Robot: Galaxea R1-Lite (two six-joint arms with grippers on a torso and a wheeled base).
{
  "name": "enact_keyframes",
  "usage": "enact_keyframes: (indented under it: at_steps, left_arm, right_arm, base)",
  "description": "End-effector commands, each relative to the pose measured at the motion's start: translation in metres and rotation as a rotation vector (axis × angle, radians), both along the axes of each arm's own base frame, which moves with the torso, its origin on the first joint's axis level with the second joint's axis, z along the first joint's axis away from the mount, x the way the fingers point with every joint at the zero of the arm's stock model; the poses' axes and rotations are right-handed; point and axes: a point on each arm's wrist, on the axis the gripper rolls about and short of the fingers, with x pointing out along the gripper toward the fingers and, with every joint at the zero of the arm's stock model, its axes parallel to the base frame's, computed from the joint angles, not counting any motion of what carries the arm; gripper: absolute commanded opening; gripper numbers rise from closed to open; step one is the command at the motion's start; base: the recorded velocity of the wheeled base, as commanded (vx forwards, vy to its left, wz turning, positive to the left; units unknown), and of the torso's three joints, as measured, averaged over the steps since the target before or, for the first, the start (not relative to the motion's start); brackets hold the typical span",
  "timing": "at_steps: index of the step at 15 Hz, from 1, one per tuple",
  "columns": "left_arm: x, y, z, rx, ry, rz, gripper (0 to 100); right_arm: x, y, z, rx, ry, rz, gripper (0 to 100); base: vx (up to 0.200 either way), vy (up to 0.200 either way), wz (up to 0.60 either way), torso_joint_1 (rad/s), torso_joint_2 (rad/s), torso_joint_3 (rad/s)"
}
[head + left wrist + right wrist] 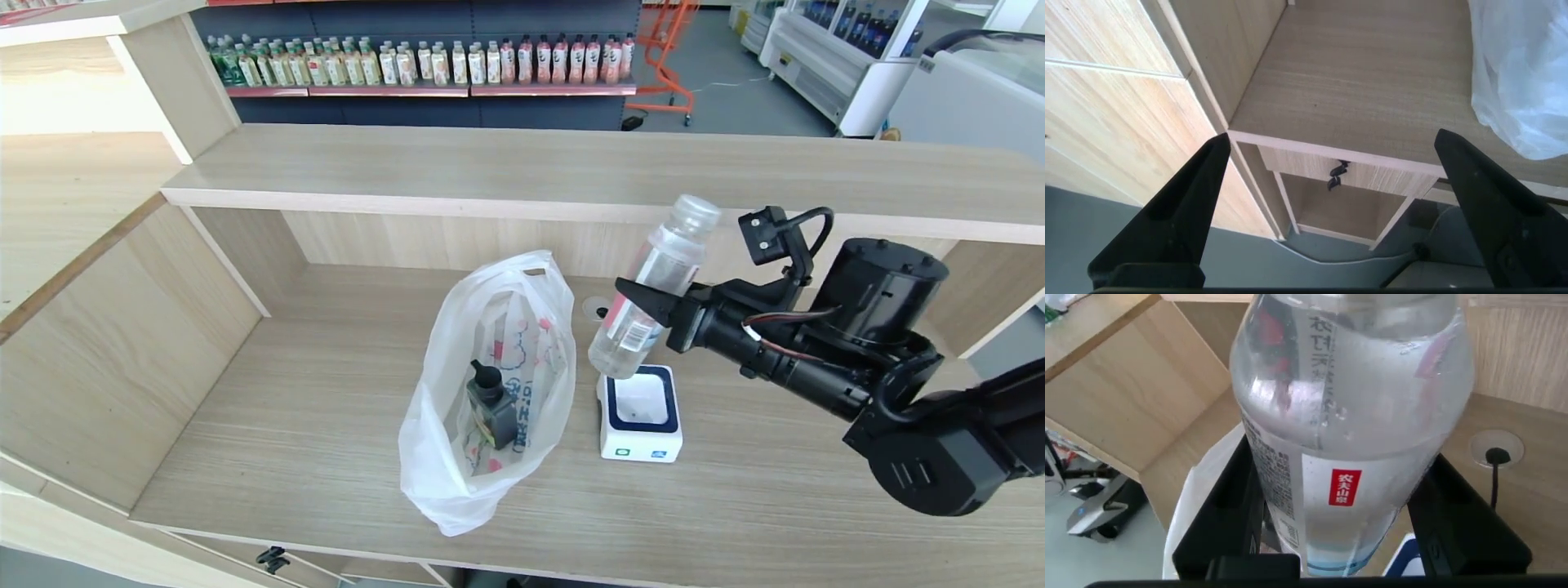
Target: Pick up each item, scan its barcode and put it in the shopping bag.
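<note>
My right gripper [649, 306] is shut on a clear water bottle [653, 286], held tilted with its base just above the white barcode scanner [641, 412] on the counter. The right wrist view looks closely at the bottle [1347, 433] with a black finger [1221, 514] on each side. A white plastic shopping bag [490, 384] lies open left of the scanner, with a dark pump bottle [491, 404] inside. My left gripper [1335, 204] hangs open off the counter's front edge, nothing between its fingers, with a corner of the bag [1523, 73] in its view.
The wooden counter [310, 425] has a raised back ledge [571, 175] and a side wall on the left. A cable port [596, 309] sits behind the scanner. A drawer handle [1335, 175] shows under the front edge. Shelves of drinks stand in the shop behind.
</note>
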Motion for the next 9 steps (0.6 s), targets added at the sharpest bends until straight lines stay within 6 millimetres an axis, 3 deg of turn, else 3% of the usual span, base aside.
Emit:
enact_keyframes:
  at_steps: [1,7,9]
  left_arm:
    - [0.0,0.0,0.0,0.0,0.001,0.001,100]
    - [0.0,0.0,0.0,0.0,0.001,0.001,100]
    - [0.0,0.0,0.0,0.0,0.001,0.001,100]
  right_arm:
    - [0.022,0.015,-0.022,-0.028,0.056,0.015,0]
    - [0.069,0.04,-0.054,-0.066,0.123,0.02,0]
    - [0.08,0.061,-0.058,-0.067,0.097,0.051,0]
  base:
    - [0.0,0.0,0.0,0.0,0.0,0.0]
    - [0.0,0.0,0.0,0.0,0.0,0.0]
    - [0.0,0.0,0.0,0.0,0.0,0.0]
